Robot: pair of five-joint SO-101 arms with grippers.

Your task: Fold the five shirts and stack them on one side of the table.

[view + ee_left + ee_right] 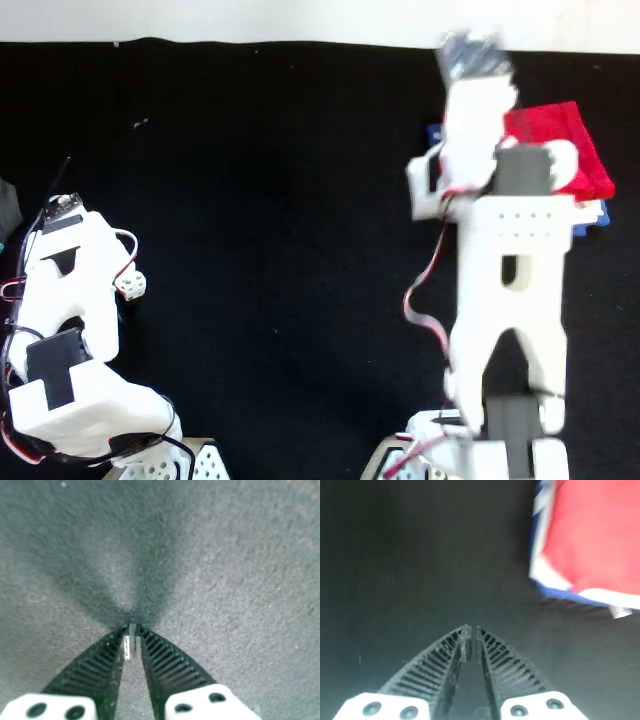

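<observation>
A stack of folded shirts lies at the table's far right, with a red shirt on top and white and blue edges showing under it. The right arm stretches over the stack's near-left part and hides some of it. My right gripper is shut with nothing in it, above the black cloth beside the stack; there the red shirt lies over a white layer and a blue one. My left gripper is shut and empty, close over bare cloth. The left arm is folded back at the near left.
A black cloth covers the whole table. Its far edge meets a white surface. Both arm bases stand at the near edge. The wide middle of the cloth holds nothing.
</observation>
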